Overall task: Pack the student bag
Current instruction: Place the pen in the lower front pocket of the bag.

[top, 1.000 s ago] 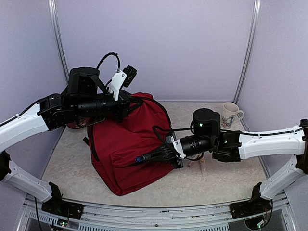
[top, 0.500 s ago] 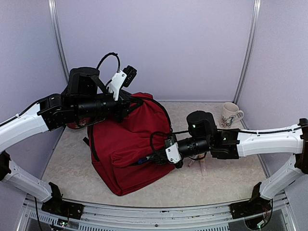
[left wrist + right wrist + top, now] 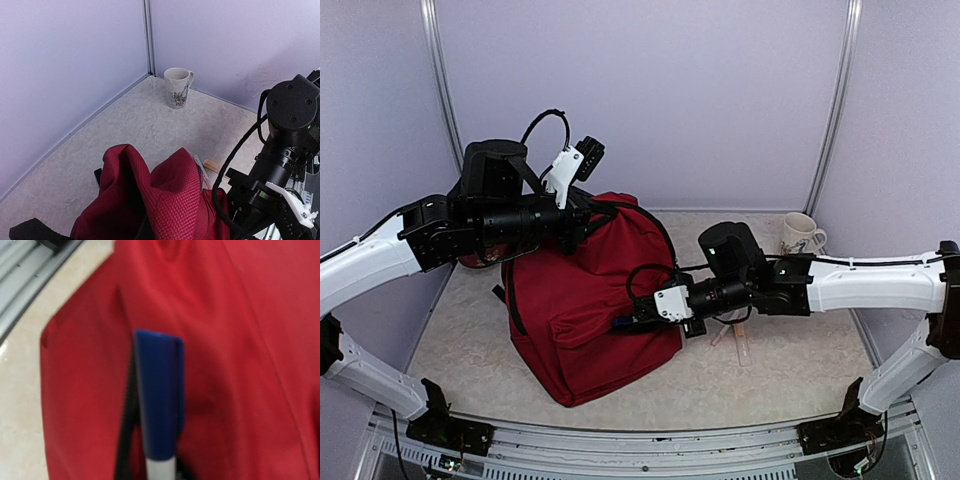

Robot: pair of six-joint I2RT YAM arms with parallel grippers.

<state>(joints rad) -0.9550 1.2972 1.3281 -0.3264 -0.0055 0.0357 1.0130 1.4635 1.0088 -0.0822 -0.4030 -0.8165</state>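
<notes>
— Where's the student bag?
— Slumped on the table. My left gripper pinches its top; the right gripper clamps a blue-capped pen. It looks like soft, floppy cloth, so I'd grip the seams.

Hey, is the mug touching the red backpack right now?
Apart. The left wrist view shows the mug standing in the far corner, with a stretch of bare table between it and the red backpack.
</notes>
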